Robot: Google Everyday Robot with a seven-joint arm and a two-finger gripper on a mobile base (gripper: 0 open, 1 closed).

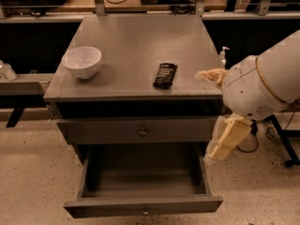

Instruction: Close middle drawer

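Note:
The middle drawer point(143, 205) is the grey one pulled far out at the bottom of the cabinet, with a low front panel, a tiny centre knob and an empty grey box. My gripper point(206, 116) hangs at the cabinet's right front corner, above and to the right of that drawer's box. It is open and empty. One cream finger point(212, 75) lies over the cabinet top's right edge. The other finger point(228, 137) points down beside the drawer's right side.
Above the open drawer sits a taller drawer front with a brass knob point(143, 131), with a dark gap over it. On the cabinet top point(140, 36) stand a white bowl point(82, 61) and a black remote-like object point(165, 75). A small bottle point(223, 55) and cables lie to the right.

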